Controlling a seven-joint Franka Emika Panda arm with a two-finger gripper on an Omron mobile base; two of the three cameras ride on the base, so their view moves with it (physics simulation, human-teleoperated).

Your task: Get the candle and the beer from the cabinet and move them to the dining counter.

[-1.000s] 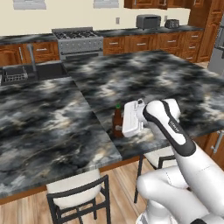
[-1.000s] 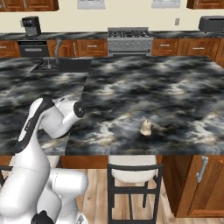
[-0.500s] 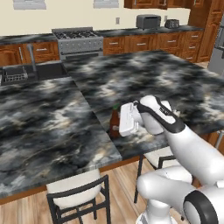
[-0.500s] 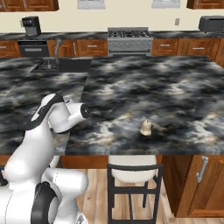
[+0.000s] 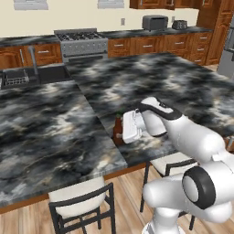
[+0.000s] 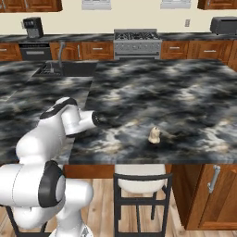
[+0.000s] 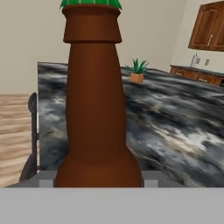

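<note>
While the white arm reaches low over the near edge of the dining counter point(image 5: 55, 132), its gripper point(image 5: 122, 132) is clamped around the beer point(image 5: 118, 129), a dark brown bottle standing upright just inside the counter's edge. In the left base view the bottle's left side peeks out from top to base to the left of the white hand, the rest hidden behind it. The hand view looks straight at the beer point(image 7: 94, 109) from very close: the brown glass swells from a narrow neck to a wide body, with a green band at the very top, and pale finger parts sit against either side of the body's base. Whether the bottle's bottom rests on the marble or hangs just above it cannot be told.

The candle point(image 6: 154, 134), stubby and cream-white, stands alone on the black-and-grey marble to the right of the arm in the right base view, well apart from the hand. A stool point(image 6: 140, 185) with a pale seat is tucked under the counter below it. Beyond the counter, a steel range point(image 6: 137, 42) sits among reddish-brown lower cabinets, and a small potted plant point(image 7: 137, 72) stands on the far end of the counter.
</note>
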